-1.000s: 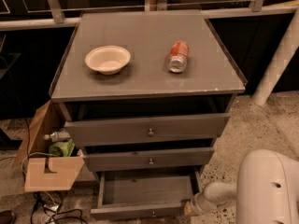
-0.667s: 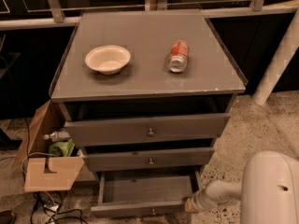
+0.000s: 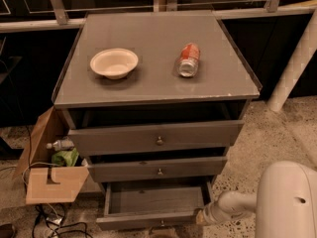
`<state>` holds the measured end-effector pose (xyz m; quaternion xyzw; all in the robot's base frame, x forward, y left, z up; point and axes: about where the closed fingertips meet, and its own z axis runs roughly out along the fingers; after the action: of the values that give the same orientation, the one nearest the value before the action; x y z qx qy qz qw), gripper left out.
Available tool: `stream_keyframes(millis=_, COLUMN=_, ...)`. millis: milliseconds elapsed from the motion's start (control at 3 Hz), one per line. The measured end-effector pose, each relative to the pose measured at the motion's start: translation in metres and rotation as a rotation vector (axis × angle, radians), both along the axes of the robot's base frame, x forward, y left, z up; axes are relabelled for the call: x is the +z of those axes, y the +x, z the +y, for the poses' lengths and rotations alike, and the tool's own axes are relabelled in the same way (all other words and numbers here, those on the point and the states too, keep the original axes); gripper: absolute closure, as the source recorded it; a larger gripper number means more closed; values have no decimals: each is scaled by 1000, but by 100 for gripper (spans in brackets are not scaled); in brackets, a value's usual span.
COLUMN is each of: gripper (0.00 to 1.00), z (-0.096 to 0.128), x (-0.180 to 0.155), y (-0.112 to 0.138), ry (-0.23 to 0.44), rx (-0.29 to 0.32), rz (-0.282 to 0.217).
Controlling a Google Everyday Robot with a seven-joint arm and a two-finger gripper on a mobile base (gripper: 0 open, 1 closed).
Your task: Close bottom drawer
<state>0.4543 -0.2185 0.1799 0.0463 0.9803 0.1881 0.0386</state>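
Cardboard box point(image 3: 49, 185) sits left of the cabinet, out of the way. The bottom drawer point(image 3: 153, 202) is pulled well out. The gripper point(image 3: 200, 216) is at the right end of its front panel; can't tell if it's open or closed. I'd push straight in, nearer the panel's middle, so the tray doesn't skew.

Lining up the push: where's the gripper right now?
Camera view, lower right: the gripper sits at the right front corner of the open bottom drawer, below the middle drawer.
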Motion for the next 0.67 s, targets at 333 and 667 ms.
stream_keyframes(millis=333, gripper=100, z=-15, x=-20, y=-27, ry=-36, rx=-34, rz=83)
stream_keyframes(millis=667, gripper=100, z=-15, x=-20, y=-27, ry=-36, rx=-34, rz=83)
